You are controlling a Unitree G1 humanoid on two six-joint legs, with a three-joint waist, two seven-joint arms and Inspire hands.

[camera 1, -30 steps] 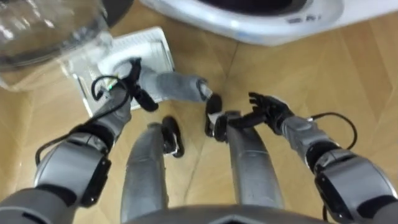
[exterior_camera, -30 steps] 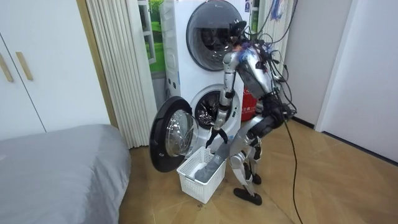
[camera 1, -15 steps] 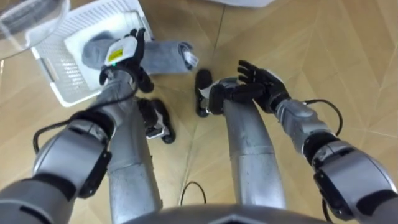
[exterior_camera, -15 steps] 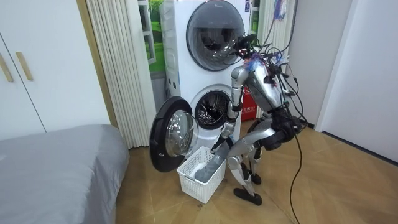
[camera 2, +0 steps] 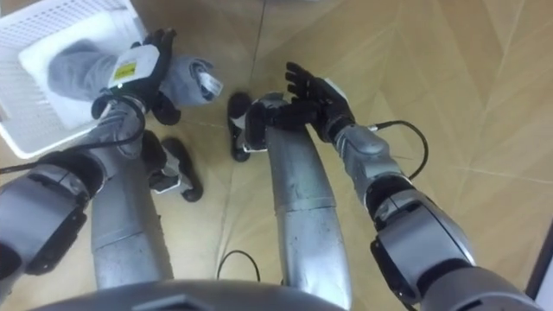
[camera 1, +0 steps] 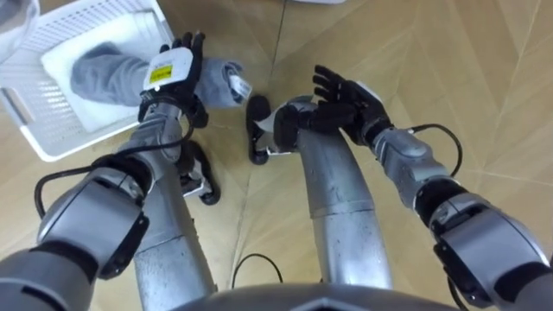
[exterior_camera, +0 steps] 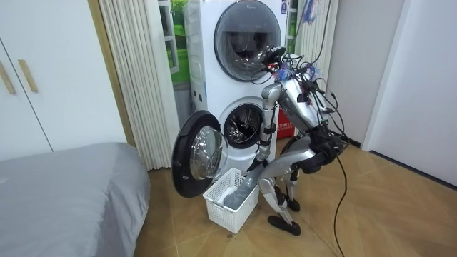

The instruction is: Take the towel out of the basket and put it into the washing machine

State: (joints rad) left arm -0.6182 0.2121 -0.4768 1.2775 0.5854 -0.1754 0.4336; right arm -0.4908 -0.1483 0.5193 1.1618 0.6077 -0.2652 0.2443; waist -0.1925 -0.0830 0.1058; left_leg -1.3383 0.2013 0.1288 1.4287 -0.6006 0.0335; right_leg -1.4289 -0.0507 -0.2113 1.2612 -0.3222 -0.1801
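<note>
A grey towel (camera 1: 99,73) lies in the white basket (camera 1: 30,130), one end hanging over the rim toward my feet (camera 2: 194,82). My left hand (camera 1: 173,73) rests on top of the towel at the rim, fingers fairly straight, back of the hand upward. It is open and does not grip the cloth. My right hand (camera 1: 341,91) hovers open above my right knee, fingers spread and holding nothing. In the room view I stand bent forward over the basket (exterior_camera: 228,203), in front of the lower washing machine (exterior_camera: 243,125), whose door (exterior_camera: 196,153) is swung open.
A second machine (exterior_camera: 246,32) is stacked on the lower one. A grey bed (exterior_camera: 64,193) is at the room view's left, with a curtain (exterior_camera: 139,78) behind the open door. Wooden floor (camera 1: 484,78) lies to my right.
I have bent further forward and down, so the eye views shifted toward my knees. My left hand has come onto the towel at the basket rim. The right hand stays open.
</note>
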